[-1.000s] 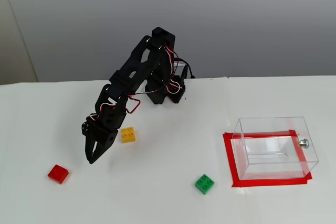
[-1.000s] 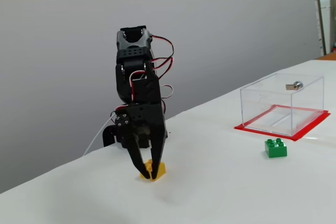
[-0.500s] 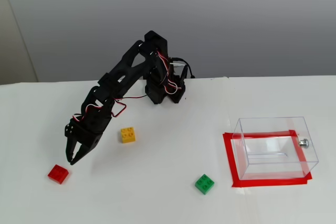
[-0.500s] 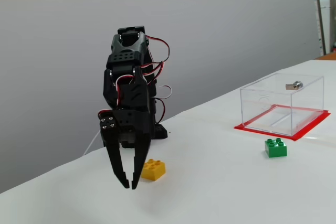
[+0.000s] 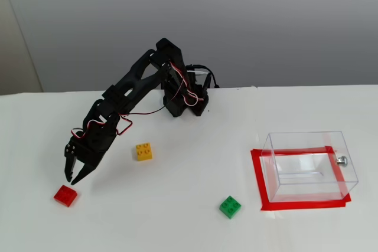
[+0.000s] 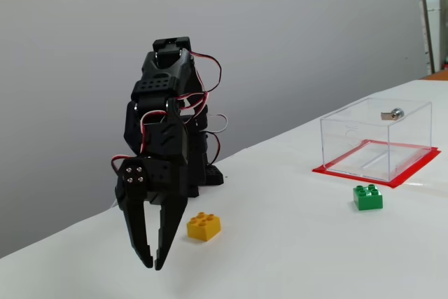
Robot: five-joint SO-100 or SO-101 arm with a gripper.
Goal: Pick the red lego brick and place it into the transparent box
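Gripper (image 5: 71,178) hangs low over the table (image 5: 177,205), tips pointing down. Fingers nearly together, only a thin slit between tips, nothing in them: clenched, empty. In the other fixed view the gripper (image 6: 148,265) shows the same, tips almost meeting just above the table surface (image 6: 294,243).

Red brick (image 5: 65,195) lies flat on the table just below and slightly left of the tips in the first fixed view, close to them but not gripped; can't tell if a tip touches it. Not seen in the other view.

Yellow brick (image 5: 143,151) sits to the right of the gripper, near the arm (image 5: 136,87); in the other view yellow brick (image 6: 204,226) is just right of the fingers.

Green brick (image 5: 230,206) lies further right, near the box. Box (image 5: 307,166) stands well apart at right, inside a red tape outline (image 5: 258,181), w/ silver knob (image 5: 341,159) on its right wall. Box looks empty.
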